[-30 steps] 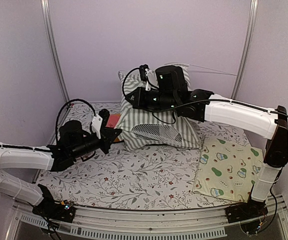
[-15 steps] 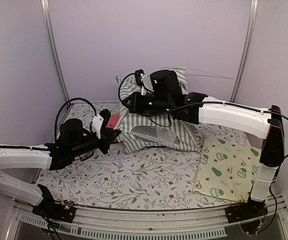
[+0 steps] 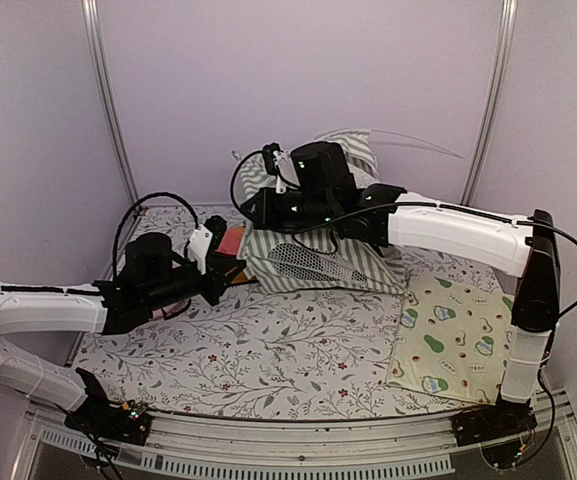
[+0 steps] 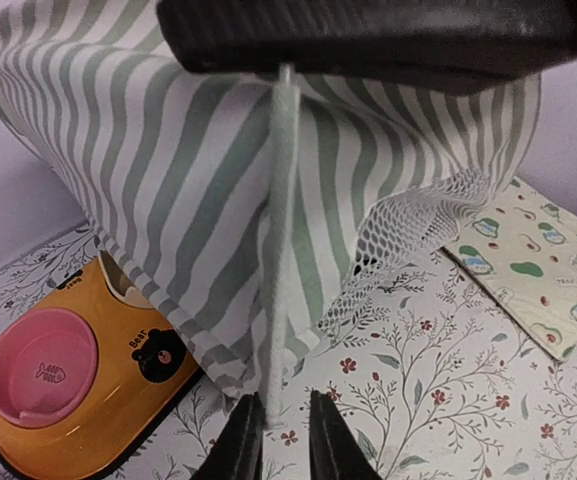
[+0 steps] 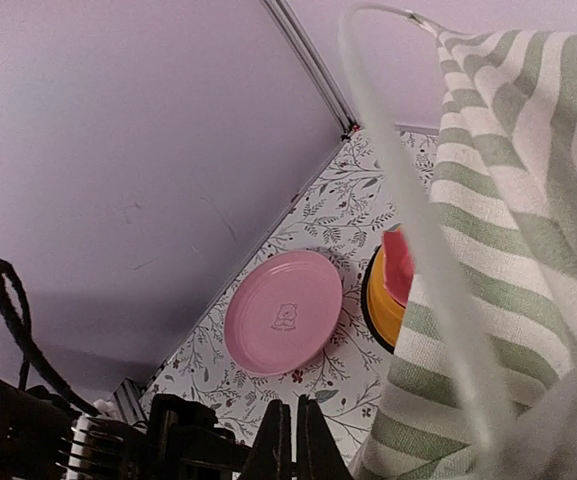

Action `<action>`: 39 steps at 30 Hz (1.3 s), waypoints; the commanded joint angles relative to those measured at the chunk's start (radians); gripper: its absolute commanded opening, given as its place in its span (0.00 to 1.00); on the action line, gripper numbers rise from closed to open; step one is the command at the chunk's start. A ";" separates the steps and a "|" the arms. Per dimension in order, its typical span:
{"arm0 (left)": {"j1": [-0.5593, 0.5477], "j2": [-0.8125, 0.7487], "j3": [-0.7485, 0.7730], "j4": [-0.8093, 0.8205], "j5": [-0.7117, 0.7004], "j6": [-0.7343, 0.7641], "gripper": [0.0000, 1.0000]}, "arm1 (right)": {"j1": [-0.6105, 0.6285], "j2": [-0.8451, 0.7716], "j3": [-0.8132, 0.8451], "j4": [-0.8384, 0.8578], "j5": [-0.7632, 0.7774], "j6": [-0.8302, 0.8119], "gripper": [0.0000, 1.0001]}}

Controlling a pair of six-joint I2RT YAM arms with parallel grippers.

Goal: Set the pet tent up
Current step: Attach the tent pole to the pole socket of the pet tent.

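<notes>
Top external view: the pet tent (image 3: 353,265), limp sage-striped fabric with a mesh window (image 3: 313,262), slumps at 12 o'clock on the table (image 3: 268,350), partly hidden by the right gripper (image 5: 293,415), fingers together. At its 9 o'clock, the left gripper (image 4: 286,400) has jaws slightly apart around a seam (image 4: 278,250).

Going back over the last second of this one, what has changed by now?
The right gripper, shut, swung left at the top of the pet tent, and the fabric shifted left with it. The left gripper parted its jaws slightly at the tent's lower seam; whether it has fully let go is unclear. The avocado mat and orange bowl stayed put.
</notes>
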 commanded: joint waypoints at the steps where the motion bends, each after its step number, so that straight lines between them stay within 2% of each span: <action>1: 0.002 -0.063 0.015 0.062 -0.003 -0.015 0.23 | -0.014 0.010 -0.016 -0.028 0.039 -0.068 0.00; 4: 0.003 -0.075 -0.005 0.068 -0.008 -0.011 0.28 | -0.020 0.003 -0.009 -0.020 0.028 -0.065 0.00; 11: 0.003 -0.032 0.002 0.103 -0.007 0.001 0.28 | -0.020 0.003 0.006 -0.029 0.020 -0.067 0.00; 16: 0.002 0.052 0.062 0.106 0.011 0.013 0.22 | -0.020 -0.002 0.005 -0.038 0.022 -0.065 0.00; 20: 0.002 0.081 0.090 0.108 0.017 0.014 0.21 | -0.018 -0.005 0.003 -0.042 0.025 -0.068 0.00; 26: 0.003 0.139 0.161 0.101 0.016 0.043 0.00 | -0.006 0.001 0.001 -0.044 0.014 -0.073 0.00; 34: 0.000 0.128 0.251 0.104 0.055 0.059 0.00 | 0.007 -0.001 -0.086 -0.004 -0.013 -0.058 0.00; 39: 0.000 0.111 0.258 0.120 0.066 0.058 0.00 | 0.016 0.002 -0.128 0.008 -0.020 -0.044 0.00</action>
